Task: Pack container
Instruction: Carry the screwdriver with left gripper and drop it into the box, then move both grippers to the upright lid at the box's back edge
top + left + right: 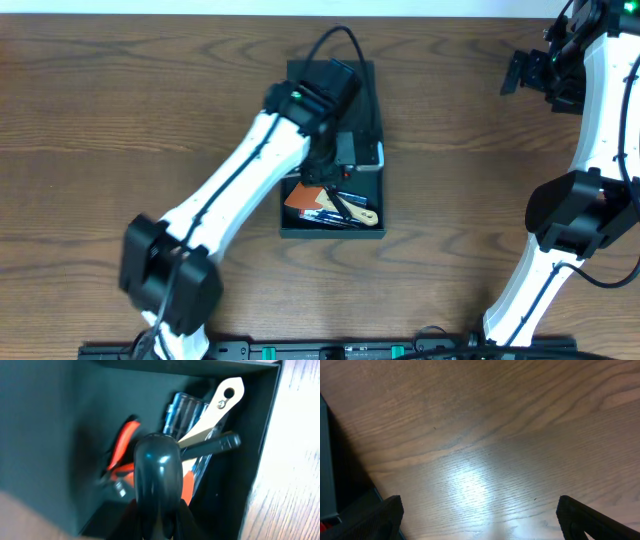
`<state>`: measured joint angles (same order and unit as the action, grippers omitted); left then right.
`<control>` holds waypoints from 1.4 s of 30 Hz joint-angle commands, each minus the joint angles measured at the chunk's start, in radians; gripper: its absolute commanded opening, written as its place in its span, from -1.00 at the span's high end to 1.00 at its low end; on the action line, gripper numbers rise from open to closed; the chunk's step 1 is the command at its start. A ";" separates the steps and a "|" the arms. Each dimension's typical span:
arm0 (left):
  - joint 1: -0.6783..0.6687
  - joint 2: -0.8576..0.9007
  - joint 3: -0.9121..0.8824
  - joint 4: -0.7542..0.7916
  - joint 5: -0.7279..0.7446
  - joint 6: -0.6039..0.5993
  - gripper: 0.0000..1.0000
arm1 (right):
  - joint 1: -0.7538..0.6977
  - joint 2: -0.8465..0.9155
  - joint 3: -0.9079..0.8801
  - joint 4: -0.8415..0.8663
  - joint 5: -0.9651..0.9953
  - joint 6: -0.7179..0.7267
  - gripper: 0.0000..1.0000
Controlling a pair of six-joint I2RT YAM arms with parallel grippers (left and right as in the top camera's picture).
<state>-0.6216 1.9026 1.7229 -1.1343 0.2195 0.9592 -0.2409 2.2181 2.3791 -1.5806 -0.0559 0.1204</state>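
Wood-grain surface (120,90) is showing brown, smooth and slightly glossy, with glare in the right wrist view.

Container (372,100) is sitting at frame centre in overhead, under the left arm. It is dark teal-black, matte and square-cornered, with flat rigid walls. Its lid is sitting mostly under the arm, so I can't tell its position.

Handling guess: the shell is stiff and won't flex under a pinch, and the matte skin isn't looking slippery. The box itself is probably light but is getting heavier with metal tools inside, and it isn't fragile. The best hold is likely a thin wall rim or the flap edge. The body is too wide to span, so pushing or sliding it is easier than lifting.

Left pincer (330,160) is hanging above the container with its jaws together. It looks clamped on the glossy black handle (157,475), which is rounded, hard plastic and likely slick.

Right pincer (480,517) is hanging at upper right in overhead, well apart from the container. Its jaws are standing wide apart over bare wood, holding nothing.

Contents are lying piled at the lower end of the box:
- Clear drill-bit case (185,410), hard shiny plastic.
- Pale wooden handle (220,407), flat, with a hole near its tip.
- Orange-handled pliers (122,442), with rubbery-looking grips.
- Slim black cylinder (220,442), lying across the others.
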 commanded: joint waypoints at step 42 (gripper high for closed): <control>0.555 -0.140 -0.003 0.141 0.241 -0.673 -0.97 | 0.076 -0.001 -0.006 -0.100 -0.607 -0.291 0.98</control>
<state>-0.1310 1.7023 1.7267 -1.0130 0.2745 0.3931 -0.1970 2.2181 2.3787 -1.6882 -0.5747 -0.1509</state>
